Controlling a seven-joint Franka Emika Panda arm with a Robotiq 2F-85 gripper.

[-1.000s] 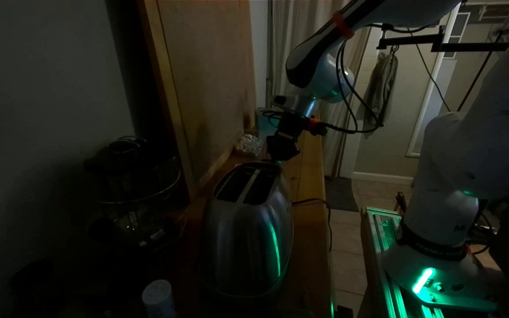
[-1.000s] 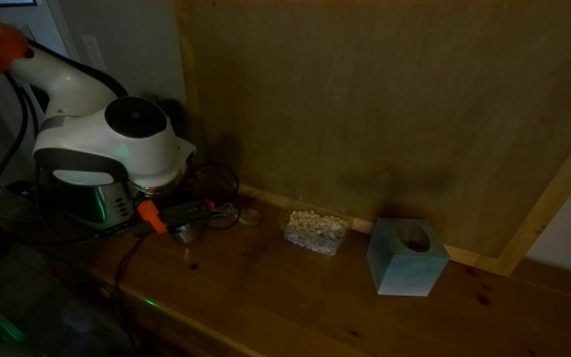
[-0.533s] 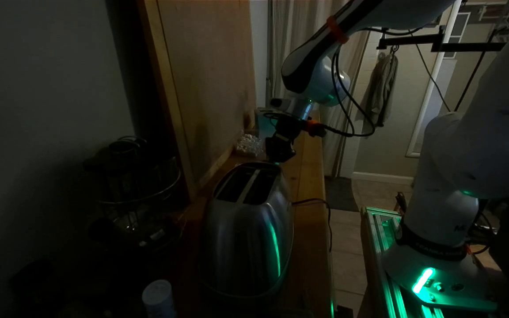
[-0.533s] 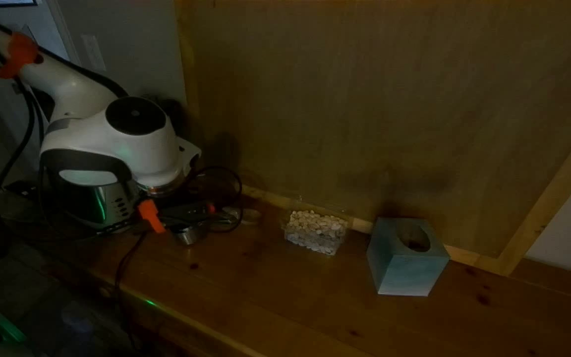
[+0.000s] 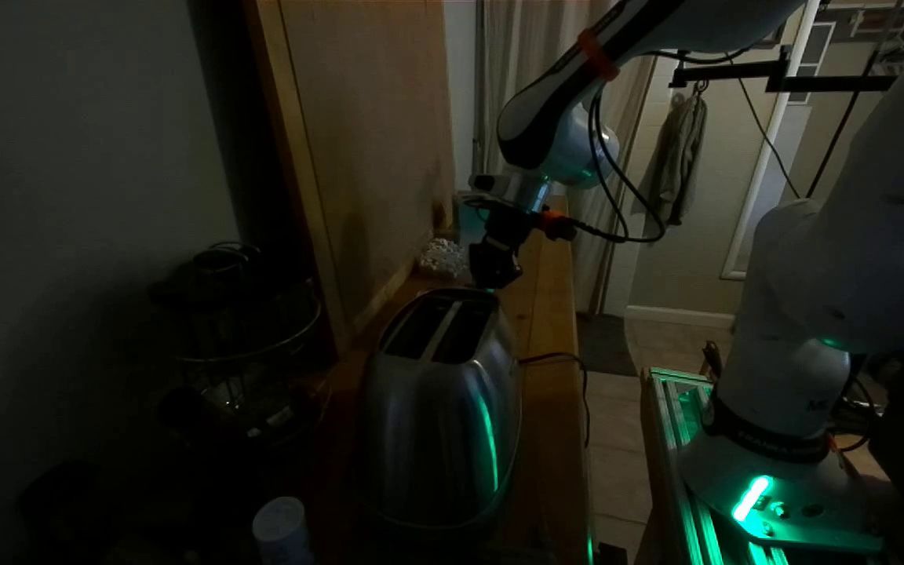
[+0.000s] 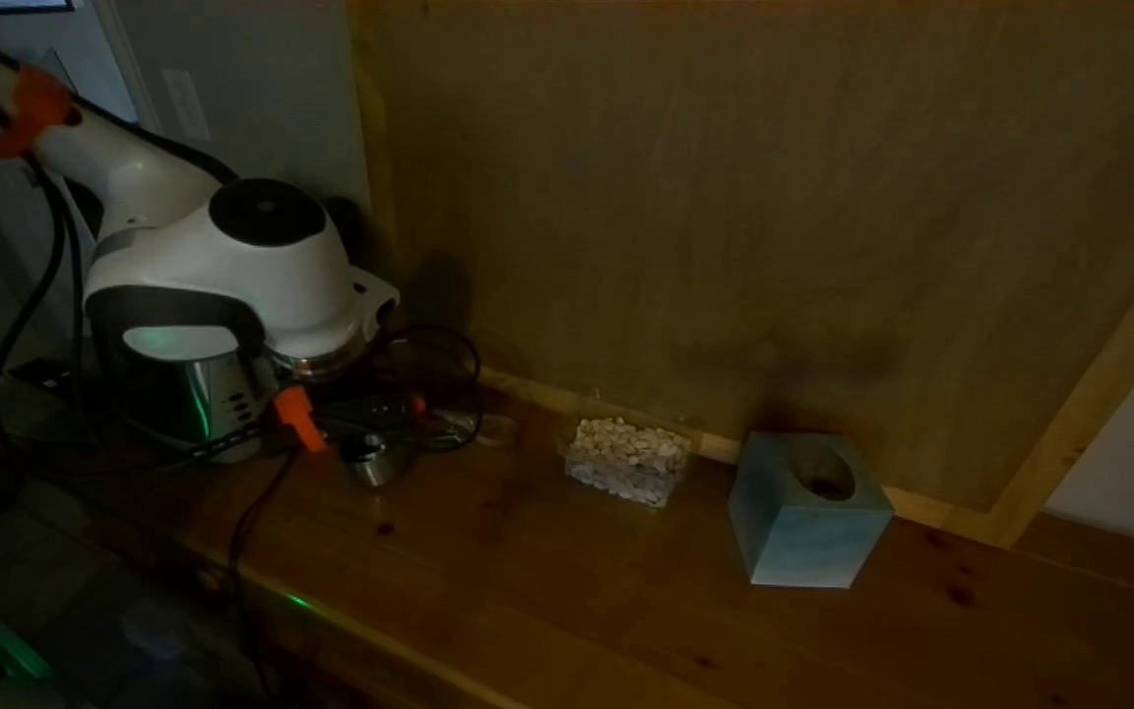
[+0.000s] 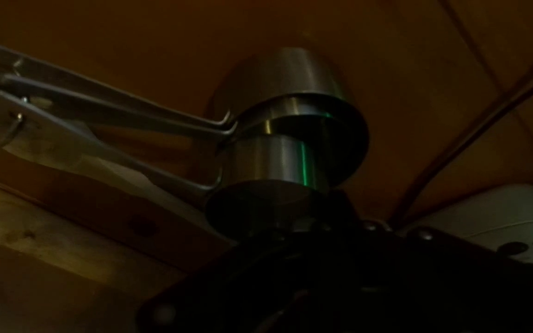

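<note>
In the wrist view, my end effector (image 7: 323,216) is clenched on the rim of the small cup (image 7: 269,161), which is near the middle, with the big cup (image 7: 289,74) at its twelve o'clock, the handles (image 7: 109,107) toward ten o'clock, and the toaster (image 7: 502,217) on the table (image 7: 410,69) toward four o'clock.

Robot arm (image 6: 218,266) bent over dim wooden counter (image 6: 606,601)

In an exterior view, white arm at frame left, orange straps (image 6: 35,110) on it, far end too dark to read. Small metal cup (image 6: 373,465) just below that end, contact unclear. Toaster (image 6: 230,399) behind the arm, partly hidden. Black cord (image 6: 233,551) hangs over counter's front edge. Mid-counter: clear box (image 6: 616,483) of pale bits (image 6: 629,443), near wooden board (image 6: 724,197) at back. Blue tissue box (image 6: 803,547) right of it, upright, hole on top. Wall plate (image 6: 185,103), upper left
</note>
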